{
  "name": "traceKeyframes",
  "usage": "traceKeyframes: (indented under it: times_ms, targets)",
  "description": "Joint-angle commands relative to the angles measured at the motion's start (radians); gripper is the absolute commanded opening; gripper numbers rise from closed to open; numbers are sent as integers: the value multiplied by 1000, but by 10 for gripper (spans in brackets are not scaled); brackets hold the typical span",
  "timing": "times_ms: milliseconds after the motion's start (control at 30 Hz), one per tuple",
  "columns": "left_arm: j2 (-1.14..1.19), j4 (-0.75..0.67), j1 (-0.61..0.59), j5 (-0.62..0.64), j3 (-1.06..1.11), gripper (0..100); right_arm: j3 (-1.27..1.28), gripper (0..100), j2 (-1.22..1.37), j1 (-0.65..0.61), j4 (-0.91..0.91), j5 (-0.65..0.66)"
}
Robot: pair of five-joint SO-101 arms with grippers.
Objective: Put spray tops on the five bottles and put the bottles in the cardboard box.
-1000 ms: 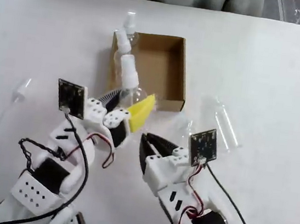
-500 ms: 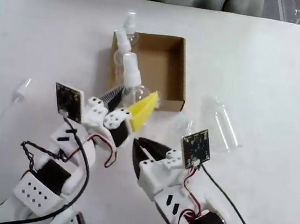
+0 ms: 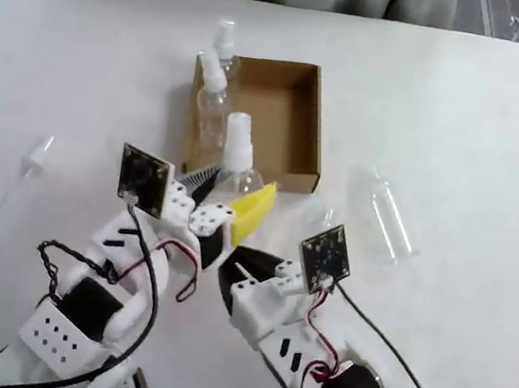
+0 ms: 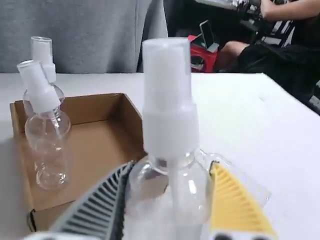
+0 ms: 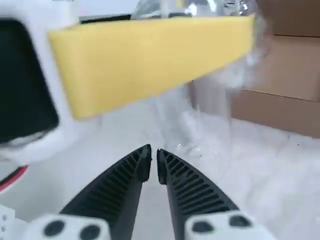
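Cardboard box (image 3: 318, 130) sits open-topped mid-table, near wall toward the arms. Left gripper (image 3: 234, 191) pinches the held bottle (image 4: 167, 190), spray top on and upright, between its grey ribbed finger and its yellow one. This is just at the box's near wall, toward the near left corner (base hidden by the fingers; over the rim or short of it, cannot tell).

Inside, a second bottle (image 3: 211, 102) with spray top stands close by the left wall. Right of it the floor shows bare cardboard up to the right wall. A corner bottle (image 3: 226, 44), also topped, stands at the far left corner; inside or just behind, unclear.

Right gripper (image 5: 152, 159) sits low just beside the left one, black fingers pressed together on nothing.

An uncapped bottle (image 3: 387, 218) lies on the white table (image 3: 479, 127) right of the box. A loose spray top (image 3: 37, 155) lies far left, well apart from the box.
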Motion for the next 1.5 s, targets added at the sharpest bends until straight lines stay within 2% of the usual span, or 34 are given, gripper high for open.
traceKeyframes:
  times_ms: [0,300,600,700,833,967,1133,1233,1467]
  targets:
    - [-27,41,24,-57,-68,21,-9,18,-7,104,-28,0]
    - [-117,48,24,-57,-60,21,21,17,-4,183,-97,0]
    - [-222,26,15,-55,-5,21,23,17,-7,174,-81,0]
    - [-220,-72,1,-55,35,21,-2,17,-7,148,-31,0]
    - [-220,-229,-87,-54,95,21,-20,17,-7,133,13,0]
    - [-216,-288,-170,-54,104,21,-20,17,-7,134,15,2]
    - [-61,-425,-205,-54,100,21,-20,17,-7,134,15,2]
    - [111,-542,-249,-54,63,21,-20,17,-7,136,16,2]
    - [478,-694,-331,-60,-60,21,-20,17,-7,136,16,2]
